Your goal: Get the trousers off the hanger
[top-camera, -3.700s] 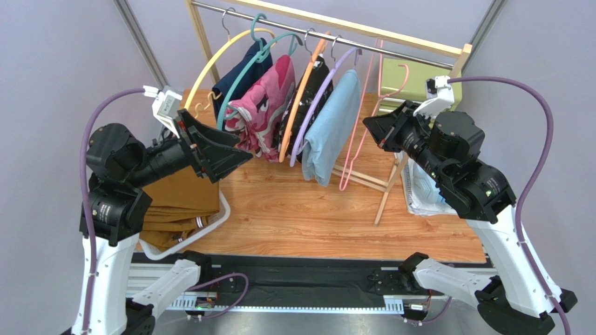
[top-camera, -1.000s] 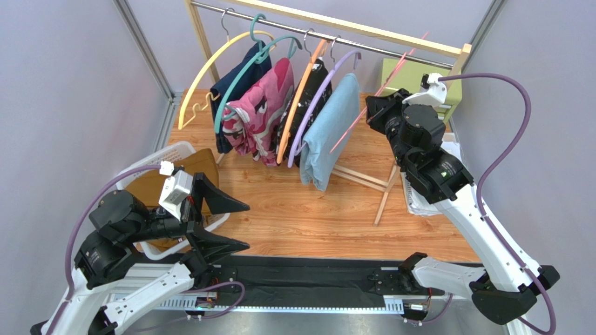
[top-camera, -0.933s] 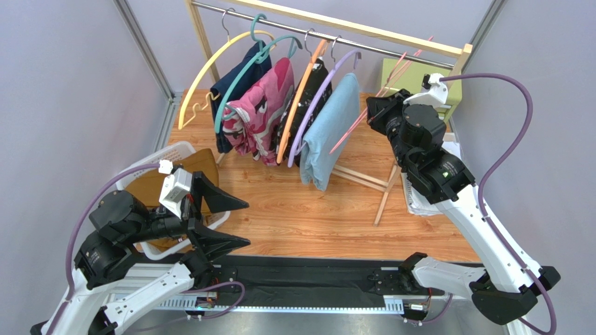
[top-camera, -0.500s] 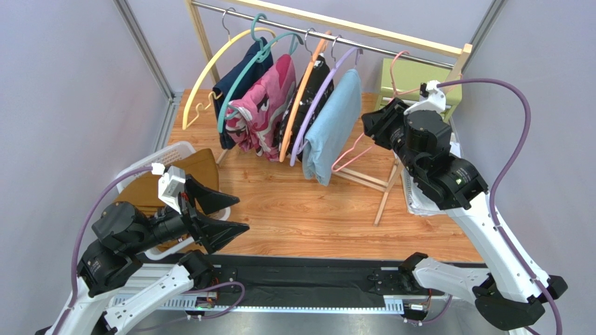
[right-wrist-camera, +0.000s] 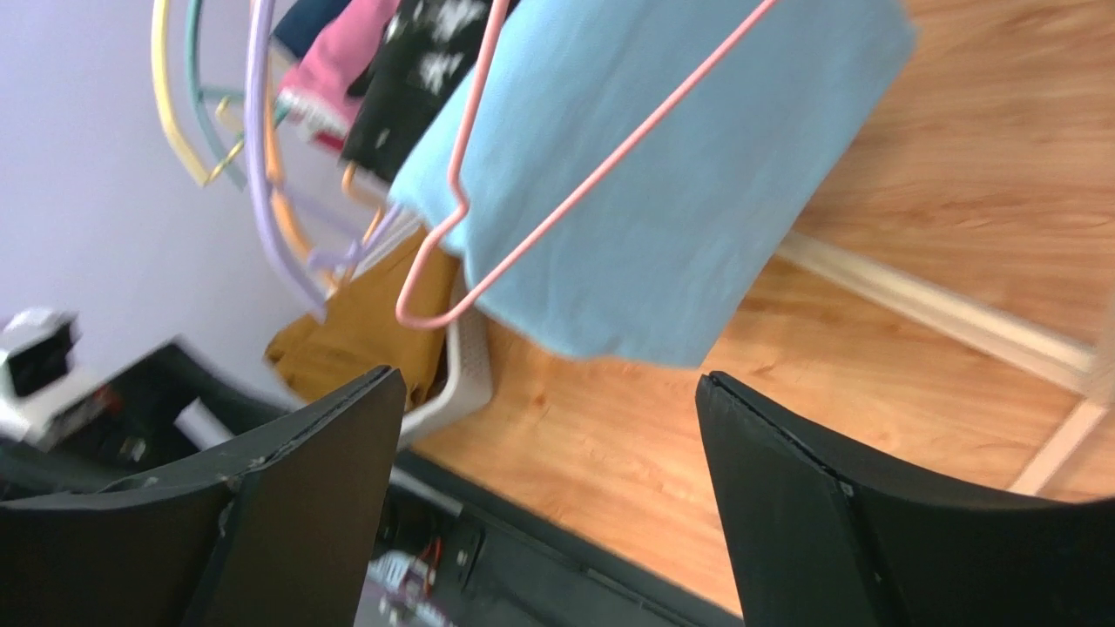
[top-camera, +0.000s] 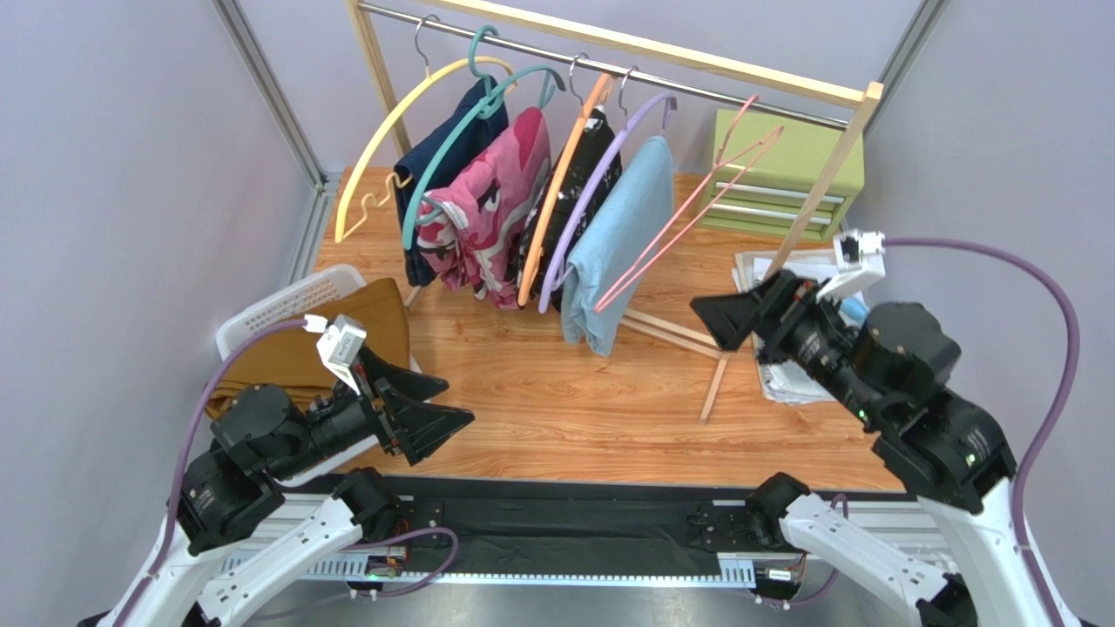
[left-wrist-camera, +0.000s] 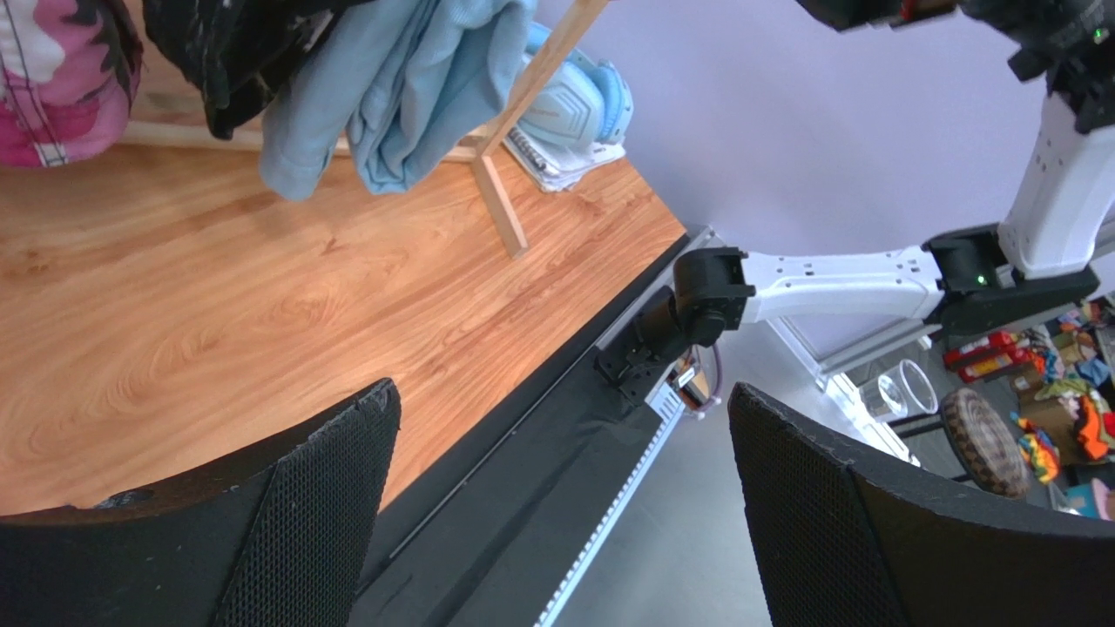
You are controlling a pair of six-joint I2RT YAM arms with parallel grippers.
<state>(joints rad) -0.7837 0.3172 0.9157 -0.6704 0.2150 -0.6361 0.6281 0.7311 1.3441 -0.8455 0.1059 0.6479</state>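
Note:
The pink hanger [top-camera: 681, 216] hangs empty from the rail by its hook, tilted, next to the light blue garment [top-camera: 615, 248]. In the right wrist view the hanger [right-wrist-camera: 576, 157] crosses in front of that blue cloth. The mustard trousers [top-camera: 377, 311] lie bunched in the white basket [top-camera: 268, 314] at the left and also show as trousers [right-wrist-camera: 360, 333] in the right wrist view. My right gripper [top-camera: 733, 320] is open and empty, well below and right of the hanger. My left gripper [top-camera: 422, 412] is open and empty near the table's front edge, beside the basket.
The wooden rack [top-camera: 602, 46] carries several more hangers with navy, pink patterned, black and light blue garments. Its slanted leg [top-camera: 717, 379] stands right of centre. A green drawer unit [top-camera: 798, 157] and white and blue items [top-camera: 785, 372] sit at the right.
My right gripper has opened and let go of the pink hanger, which now hangs on the rail. The right arm has pulled back down toward the near side. The left arm has moved down.

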